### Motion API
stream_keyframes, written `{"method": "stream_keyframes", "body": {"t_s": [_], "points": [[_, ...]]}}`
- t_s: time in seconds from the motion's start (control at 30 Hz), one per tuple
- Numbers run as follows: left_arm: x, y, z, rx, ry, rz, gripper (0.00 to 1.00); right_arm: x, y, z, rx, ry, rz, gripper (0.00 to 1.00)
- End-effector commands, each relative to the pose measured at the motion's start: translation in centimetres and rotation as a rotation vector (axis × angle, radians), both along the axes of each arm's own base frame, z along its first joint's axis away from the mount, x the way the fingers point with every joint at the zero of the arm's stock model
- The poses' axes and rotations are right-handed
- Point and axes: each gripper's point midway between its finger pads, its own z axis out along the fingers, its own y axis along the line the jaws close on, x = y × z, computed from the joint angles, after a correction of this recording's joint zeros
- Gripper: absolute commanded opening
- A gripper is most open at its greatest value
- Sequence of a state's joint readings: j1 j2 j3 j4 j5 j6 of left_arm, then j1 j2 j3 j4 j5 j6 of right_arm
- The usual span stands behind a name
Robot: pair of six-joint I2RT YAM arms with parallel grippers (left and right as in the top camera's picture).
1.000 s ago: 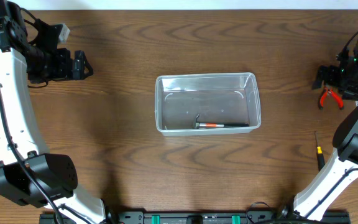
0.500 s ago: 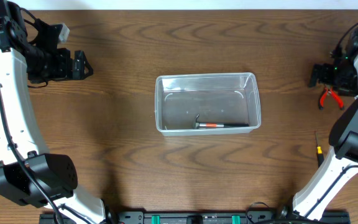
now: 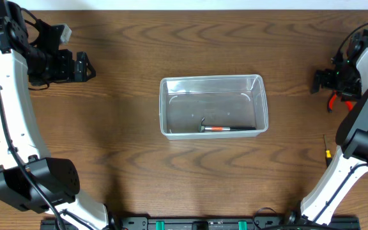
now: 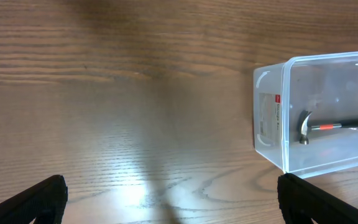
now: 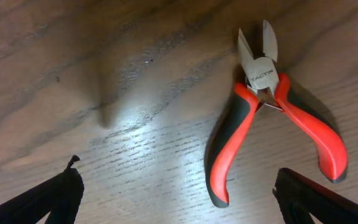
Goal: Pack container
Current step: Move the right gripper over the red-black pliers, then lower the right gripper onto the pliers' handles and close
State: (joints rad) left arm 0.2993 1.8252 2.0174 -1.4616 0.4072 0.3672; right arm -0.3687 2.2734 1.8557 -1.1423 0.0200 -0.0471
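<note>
Wooden table (image 3: 126, 166), red pliers (image 5: 261, 78) near wide-spread right end effector (image 5: 179, 190), hammer (image 3: 225, 128) in container (image 3: 213, 79)

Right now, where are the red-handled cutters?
The cutters lie flat on the table's right side, beneath the right gripper and well right of the container; the right wrist view shows them untouched.

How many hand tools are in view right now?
4: a hammer in the container, pliers by the right gripper, a thin yellow-marked tool and a silver metal tool near the table's right edge. Others may be hidden.
</note>
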Motion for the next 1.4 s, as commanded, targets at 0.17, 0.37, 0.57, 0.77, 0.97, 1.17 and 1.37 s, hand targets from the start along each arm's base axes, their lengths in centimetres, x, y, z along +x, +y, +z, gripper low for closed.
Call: {"method": "stream_keyframes", "body": {"t_s": [0.17, 0.37, 0.57, 0.77, 0.97, 1.17, 1.37], "points": [[-0.2, 0.2, -0.1, 0.009, 0.004, -0.004, 0.98, 0.1, -0.2, -0.5, -0.009, 0.006, -0.004, 0.99], [-0.2, 0.2, -0.1, 0.009, 0.004, -0.004, 0.98, 0.5, -0.4, -0.7, -0.019, -0.007, 0.028, 0.99], [-0.2, 0.2, -0.1, 0.009, 0.004, -0.004, 0.98, 0.6, -0.5, -0.8, -0.023, -0.011, 0.029, 0.99], [-0.2, 0.2, -0.1, 0.009, 0.004, -0.004, 0.98, 0.8, -0.6, -0.9, -0.026, -0.02, 0.027, 0.99], [-0.2, 0.2, -0.1, 0.009, 0.004, -0.004, 0.98, 0.7, -0.5, -1.0, -0.016, -0.018, 0.019, 0.99], [-0.2, 0.2, -0.1, 0.009, 0.005, -0.004, 0.98, 0.5, -0.5, -1.3, -0.012, -0.015, 0.013, 0.99], [-0.2, 0.2, -0.1, 0.009, 0.005, -0.004, 0.98, 0.2, -0.3, -1.5, -0.004, -0.004, 0.013, 0.99]]}}
